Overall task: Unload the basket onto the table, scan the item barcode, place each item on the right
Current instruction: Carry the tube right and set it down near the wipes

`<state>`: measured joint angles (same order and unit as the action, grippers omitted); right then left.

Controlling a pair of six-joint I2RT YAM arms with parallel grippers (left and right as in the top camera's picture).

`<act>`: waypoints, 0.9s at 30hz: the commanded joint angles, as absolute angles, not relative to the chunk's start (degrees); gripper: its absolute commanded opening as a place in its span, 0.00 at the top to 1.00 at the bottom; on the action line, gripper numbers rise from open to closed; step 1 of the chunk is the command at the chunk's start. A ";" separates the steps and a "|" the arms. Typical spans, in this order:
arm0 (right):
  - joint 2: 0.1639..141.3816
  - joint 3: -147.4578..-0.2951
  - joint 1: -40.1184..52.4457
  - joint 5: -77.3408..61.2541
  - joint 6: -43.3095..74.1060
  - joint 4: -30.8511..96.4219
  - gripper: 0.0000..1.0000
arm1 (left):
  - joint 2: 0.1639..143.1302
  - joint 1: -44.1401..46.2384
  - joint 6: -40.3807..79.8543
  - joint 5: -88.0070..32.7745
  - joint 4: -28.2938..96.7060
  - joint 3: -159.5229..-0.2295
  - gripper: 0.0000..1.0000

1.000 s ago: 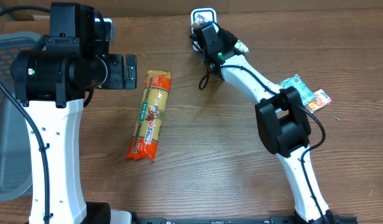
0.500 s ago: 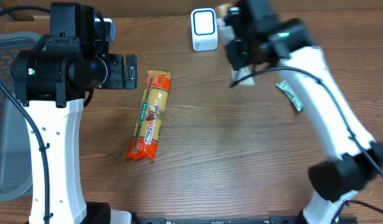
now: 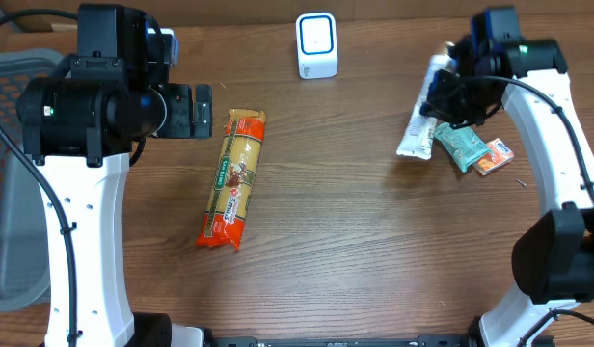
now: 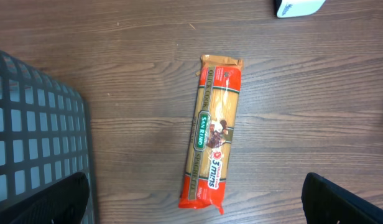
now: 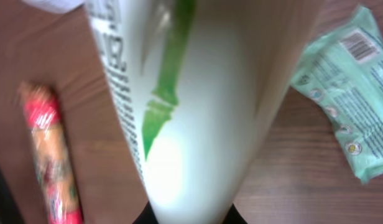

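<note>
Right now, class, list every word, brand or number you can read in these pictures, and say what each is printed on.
"SAN REMO": green band on the pasta pack.
"3 mins": lower on the same pack.
Black print on the tube: blurred, unreadable.
Label on the green packet: too small to read.
Scanner: no text can be made out.

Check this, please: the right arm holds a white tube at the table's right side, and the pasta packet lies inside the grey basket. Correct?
Not the last part: the pasta packet lies on the wooden table, beside the grey basket and apart from it, as the left wrist view shows. The right arm does hold the white tube.
</note>
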<state>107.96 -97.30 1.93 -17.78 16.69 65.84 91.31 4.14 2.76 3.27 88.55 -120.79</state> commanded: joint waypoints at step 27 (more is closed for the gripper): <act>105.03 -90.89 -9.08 -14.79 19.35 65.08 0.45 | 91.50 4.51 1.67 3.38 88.47 -121.23 0.00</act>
<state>108.47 -84.71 -10.02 -14.96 23.00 63.22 91.31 4.14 2.76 3.27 88.58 -120.79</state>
